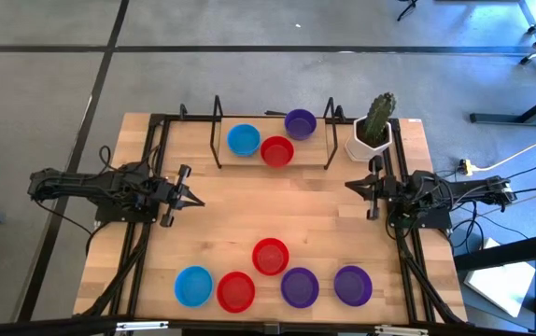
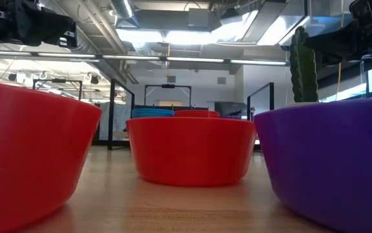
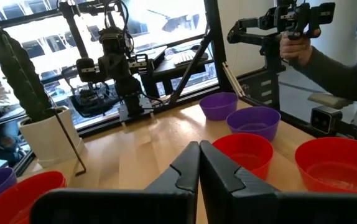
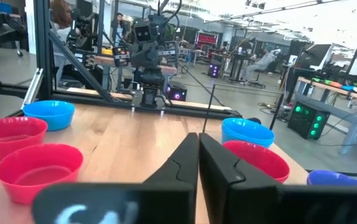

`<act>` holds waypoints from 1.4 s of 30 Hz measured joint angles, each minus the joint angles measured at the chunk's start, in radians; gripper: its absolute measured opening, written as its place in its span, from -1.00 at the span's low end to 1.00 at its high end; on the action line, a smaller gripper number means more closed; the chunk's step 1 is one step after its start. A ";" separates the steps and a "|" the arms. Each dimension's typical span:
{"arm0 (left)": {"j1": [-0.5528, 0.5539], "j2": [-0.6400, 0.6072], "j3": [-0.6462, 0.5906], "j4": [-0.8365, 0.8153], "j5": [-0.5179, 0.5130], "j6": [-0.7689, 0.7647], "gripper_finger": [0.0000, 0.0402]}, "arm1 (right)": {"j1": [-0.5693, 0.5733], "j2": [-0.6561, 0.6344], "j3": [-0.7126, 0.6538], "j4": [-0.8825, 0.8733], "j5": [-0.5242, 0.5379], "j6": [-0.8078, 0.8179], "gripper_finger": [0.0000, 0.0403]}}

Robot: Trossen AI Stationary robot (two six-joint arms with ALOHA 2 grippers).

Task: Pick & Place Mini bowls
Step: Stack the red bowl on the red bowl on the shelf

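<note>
Five mini bowls sit near the table's near edge: a red one (image 1: 270, 256), a blue one (image 1: 193, 286), another red (image 1: 235, 291) and two purple (image 1: 299, 287) (image 1: 353, 285). Three more, blue (image 1: 243, 140), red (image 1: 276, 150) and purple (image 1: 300, 122), rest inside a black wire frame at the far side. My left gripper (image 1: 193, 199) (image 3: 199, 146) hovers shut above the table's left part, pointing right. My right gripper (image 1: 347, 184) (image 4: 198, 137) hovers shut at the right part, pointing left. Neither touches a bowl.
A white pot with a green cactus (image 1: 373, 131) stands at the far right corner, close to my right arm. The black wire frame (image 1: 217, 131) has upright posts on both sides. Bare wood lies between the two grippers. A person's hand (image 3: 296, 37) holds a device beyond the table.
</note>
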 joint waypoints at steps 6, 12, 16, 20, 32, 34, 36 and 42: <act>0.000 0.000 0.000 0.000 0.000 0.001 -0.99 | 0.000 0.000 0.000 0.000 0.000 0.018 -0.93; 0.000 0.000 0.000 0.005 0.001 0.001 -0.95 | 0.000 0.000 0.000 -0.003 0.000 0.014 -0.85; 0.000 0.000 0.001 0.029 0.001 0.000 -0.95 | 0.000 0.000 0.000 -0.005 0.000 0.014 -0.87; 0.000 0.000 0.001 0.031 0.009 -0.001 -0.97 | 0.000 0.000 0.000 -0.016 0.000 0.018 -0.90; 0.000 0.000 0.001 0.043 0.012 0.000 -0.96 | 0.000 0.000 0.000 -0.020 -0.007 0.014 -0.94; 0.000 0.000 0.001 0.054 0.011 0.000 -0.96 | 0.000 0.000 0.000 -0.022 -0.008 0.018 -0.93; 0.000 0.000 0.001 0.061 0.011 0.000 -0.98 | 0.000 0.000 0.000 -0.022 -0.009 0.018 -0.92; 0.000 0.000 0.001 0.069 0.010 0.000 -0.99 | 0.000 0.000 0.000 -0.022 -0.009 0.014 -0.92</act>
